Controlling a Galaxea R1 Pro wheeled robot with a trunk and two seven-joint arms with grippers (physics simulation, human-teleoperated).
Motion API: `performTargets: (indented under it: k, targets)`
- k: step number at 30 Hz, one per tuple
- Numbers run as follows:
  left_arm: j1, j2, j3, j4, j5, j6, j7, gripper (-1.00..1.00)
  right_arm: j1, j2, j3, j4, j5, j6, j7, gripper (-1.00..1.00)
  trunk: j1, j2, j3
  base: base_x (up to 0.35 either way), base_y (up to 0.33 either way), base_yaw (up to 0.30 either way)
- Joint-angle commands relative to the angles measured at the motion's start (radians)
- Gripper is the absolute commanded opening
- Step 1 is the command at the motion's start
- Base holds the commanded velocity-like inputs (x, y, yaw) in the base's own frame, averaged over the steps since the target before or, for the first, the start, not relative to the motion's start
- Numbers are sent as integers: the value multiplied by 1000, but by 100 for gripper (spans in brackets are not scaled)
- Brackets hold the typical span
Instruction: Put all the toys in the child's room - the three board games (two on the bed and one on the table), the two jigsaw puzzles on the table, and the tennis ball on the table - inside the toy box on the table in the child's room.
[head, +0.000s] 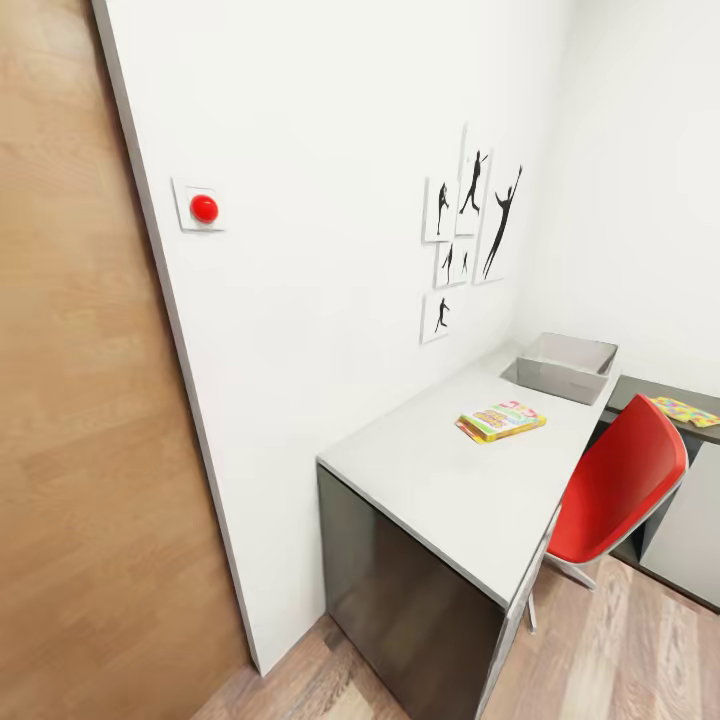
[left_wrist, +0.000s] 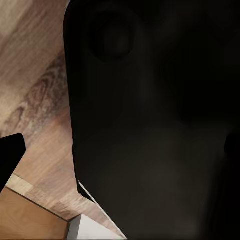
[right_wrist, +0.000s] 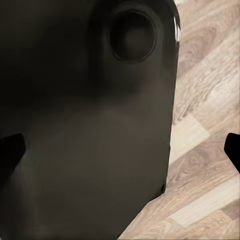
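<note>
Pale table (head: 440, 480) bears toy box (head: 562, 368), board game (head: 502, 420).

Glossy black rounded body panel (right_wrist: 90, 125), circular recess.

No legible writing anywhere.
The yellow-green board game (head: 502, 420) on the table (head: 440, 480) carries coloured print too small and blurred to read; the wall pictures (head: 470, 235) hold black silhouettes without letters, and the red button (head: 204, 208) on its white plate bears no mark.
</note>
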Motion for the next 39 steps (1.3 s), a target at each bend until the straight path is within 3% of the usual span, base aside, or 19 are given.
performTargets:
  k: [1,12,24,39]
  targets:
    - [0,0,0,0,0,0,0,100,0,0,0,0,0,0,0,100,0,0,0,0,0,0]
    - [-2,-40,-6,-18,2,-5,-9,100,-2,32,0,0,-3,0,-1,100,0,0,0,0,0,0]
    - [-2,-43,-2,-23,2,-5,-8,100,-2,28,3,0,1,0,0,100,0,0,0,0,0,-9]
    - [-2,-38,-1,-23,6,-5,-6,100,-2,26,1,0,-6,-80,-1,100,0,0,0,0,0,-38]
